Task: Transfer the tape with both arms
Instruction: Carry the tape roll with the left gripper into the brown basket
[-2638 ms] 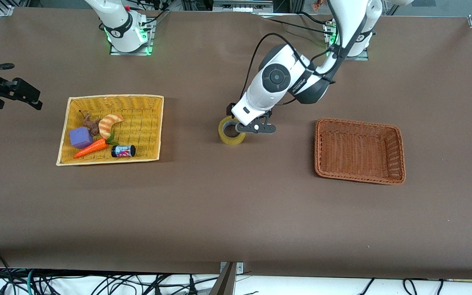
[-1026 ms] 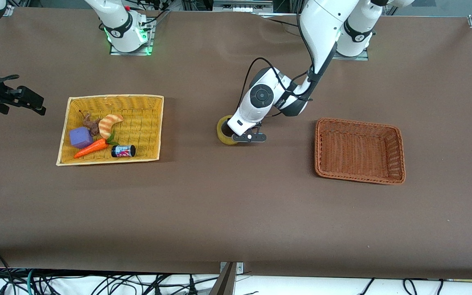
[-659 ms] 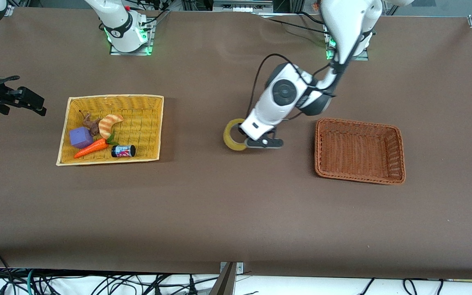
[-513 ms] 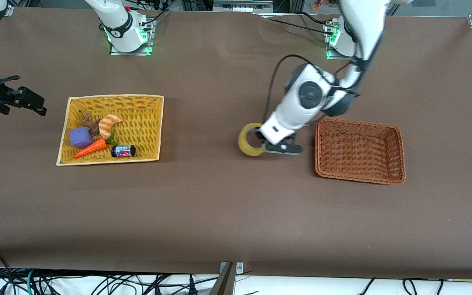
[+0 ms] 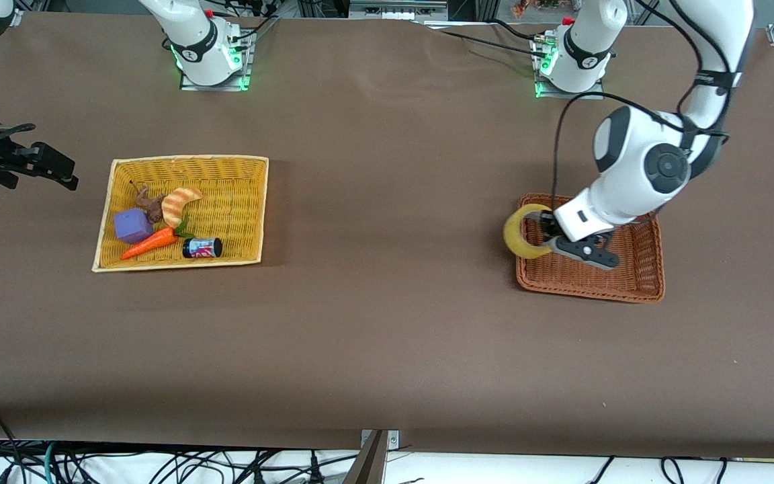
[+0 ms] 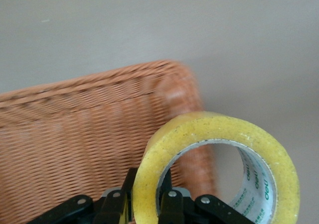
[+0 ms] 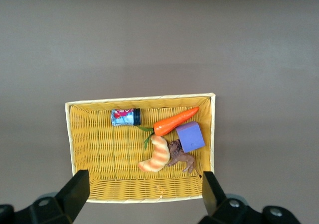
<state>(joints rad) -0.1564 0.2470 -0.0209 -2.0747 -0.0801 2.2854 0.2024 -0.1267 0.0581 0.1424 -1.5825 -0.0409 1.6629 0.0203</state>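
While held aloft in the left gripper's (image 5: pixel 548 236) closed fingers, tape roll (image 5: pixel 525 232) hung over brown wicker basket's (image 5: pixel 629 275) rim, unreleased; right gripper (image 7: pixel 144 196) waited wide-fingered above yellow basket (image 7: pixel 99 149).

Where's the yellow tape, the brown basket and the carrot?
tape (image 5: pixel 516 235), front view, on its yellow outer band.
brown basket (image 5: pixel 588 290), front view, on its rim nearest the camera.
carrot (image 5: pixel 146 245), front view, on its orange body.
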